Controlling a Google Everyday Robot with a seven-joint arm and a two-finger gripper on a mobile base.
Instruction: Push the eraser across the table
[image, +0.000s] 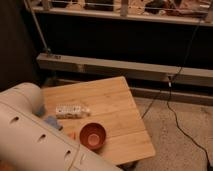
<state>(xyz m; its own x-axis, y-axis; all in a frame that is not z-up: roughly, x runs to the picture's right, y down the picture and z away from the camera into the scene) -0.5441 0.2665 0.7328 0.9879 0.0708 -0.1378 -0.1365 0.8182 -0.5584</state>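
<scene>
Eraser is not made out anywhere in the camera view, so its spot can't be told; part of the table's near-left side is hidden by the robot arm (30, 142). The table (112, 100), a light wood top w/ board seams, is seen turned at an angle, one corner pointed toward the back wall.

On the table, a small white dotted bottle (70, 111) is laid flat at the left-centre. A round red-brown bowl (93, 135) is set upright near the front edge, just in front of & to the right of the bottle, apart from it. A blue pad (51, 121) is seen left of the bowl, right at the arm's edge & partly covered by it. A small orange bit (71, 135) is glimpsed betw. pad & bowl; what it is can't be told.

The arm, a thick white tube w/ round holes, is spread across the lower-left corner. The gripper is not seen in the view; how far it is opened & whether anything is held can't be told.

Behind the table a long grey rail (125, 67) is run along a dark wall. A black cable (175, 112) is trailed down onto the speckled floor (180, 147) at right.
</scene>
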